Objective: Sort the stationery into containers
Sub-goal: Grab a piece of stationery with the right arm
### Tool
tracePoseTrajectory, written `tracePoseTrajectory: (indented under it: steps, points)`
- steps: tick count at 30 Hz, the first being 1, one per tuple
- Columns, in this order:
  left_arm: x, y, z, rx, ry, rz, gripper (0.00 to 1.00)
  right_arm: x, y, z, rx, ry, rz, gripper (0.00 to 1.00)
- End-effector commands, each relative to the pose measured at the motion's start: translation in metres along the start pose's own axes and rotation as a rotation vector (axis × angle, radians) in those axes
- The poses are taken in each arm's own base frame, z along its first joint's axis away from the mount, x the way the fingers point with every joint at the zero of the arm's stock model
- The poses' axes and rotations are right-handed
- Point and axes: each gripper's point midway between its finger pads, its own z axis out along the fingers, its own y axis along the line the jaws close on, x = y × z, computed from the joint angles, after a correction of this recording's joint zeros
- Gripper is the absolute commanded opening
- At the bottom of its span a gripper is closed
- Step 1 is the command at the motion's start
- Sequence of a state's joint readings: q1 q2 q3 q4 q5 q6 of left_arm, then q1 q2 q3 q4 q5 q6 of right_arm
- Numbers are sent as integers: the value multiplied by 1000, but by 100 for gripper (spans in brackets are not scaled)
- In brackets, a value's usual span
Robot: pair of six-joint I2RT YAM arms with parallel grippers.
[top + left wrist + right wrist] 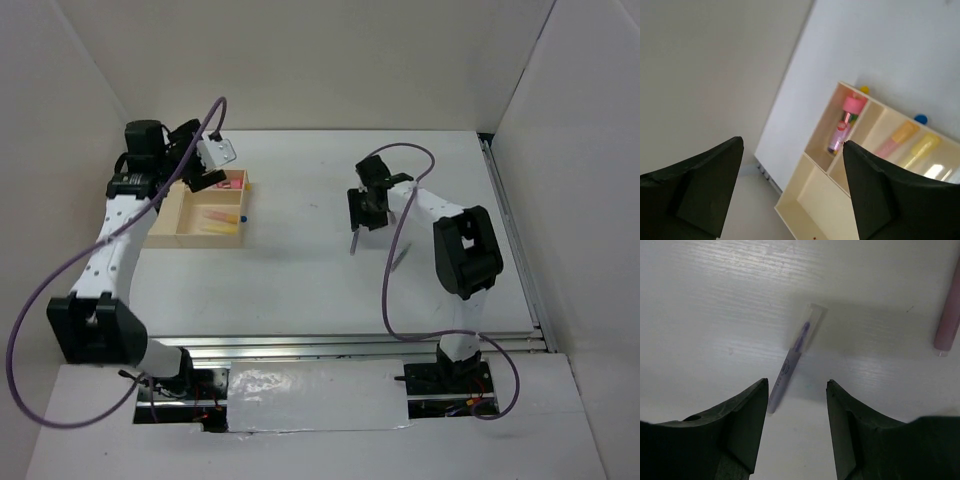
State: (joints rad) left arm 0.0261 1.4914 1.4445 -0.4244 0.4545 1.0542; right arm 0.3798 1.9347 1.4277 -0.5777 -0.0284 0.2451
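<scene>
Right hand (pixel 796 390) open and empty over purple pen (pixel 790 365); left hand (pixel 792 145) open, empty above tray (pixel 812 195) edge.

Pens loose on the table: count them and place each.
2. A thin purple pen lies just ahead of the right gripper; a pink pen lies apart from it, at the right wrist view's edge. Others may be hidden.
</scene>
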Motion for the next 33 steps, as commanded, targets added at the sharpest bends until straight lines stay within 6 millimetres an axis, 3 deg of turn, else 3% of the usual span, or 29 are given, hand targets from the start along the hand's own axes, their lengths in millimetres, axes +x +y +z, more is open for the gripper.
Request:
tracePoseTrajectory:
  steps: [1, 2, 3, 8, 15, 19, 20, 21, 22, 23, 25, 26, 28, 29, 30, 33]
  points:
    - [-31, 18, -11, -185, -138, -96, 94, -22, -2, 5, 120, -63, -2, 57]
    - [-49, 12, -17, -188, -160, -105, 94, -24, 0, 6, 120, -56, -8, 57]
    - [-51, 8, -20, -181, -161, -130, 94, -18, 1, 15, 122, -27, -10, 56]
    - [-52, -18, -30, -86, -132, -319, 91, -14, 7, 32, 121, 20, -14, 48]
    - [-55, -53, -37, -12, -158, -447, 85, 7, 6, 56, 142, 123, 1, 38]
    - [-64, -81, -37, 93, -192, -590, 79, -1, 11, 51, 93, 114, 30, 8]
    - [-64, -95, -35, 134, -188, -655, 78, -8, 16, 41, 59, 92, 36, 2]
    - [-75, -101, -38, 166, -233, -675, 78, -8, 28, 36, -8, 87, 40, 0]
    - [-76, -121, -37, 218, -239, -746, 78, -11, 36, 29, -47, 70, 41, 0]
    - [-82, -129, -38, 244, -266, -769, 78, -23, 49, 8, -98, 17, 37, 0]
    - [-108, -134, -43, 255, -367, -776, 78, -31, 74, -12, -221, -44, 55, 0]
    - [-108, -152, -39, 299, -354, -912, 78, -45, 90, -42, -287, -117, 52, 0]
    - [-128, -160, -38, 340, -411, -1025, 78, -57, 115, -70, -426, -195, 82, 0]
    - [-134, -164, -37, 359, -423, -1055, 78, -68, 126, -100, -491, -264, 86, 0]
    - [-146, -168, -34, 397, -445, -1094, 78, -75, 140, -116, -573, -314, 104, 0]
    - [-156, -163, -25, 401, -448, -1153, 78, -88, 162, -163, -703, -414, 101, 0]
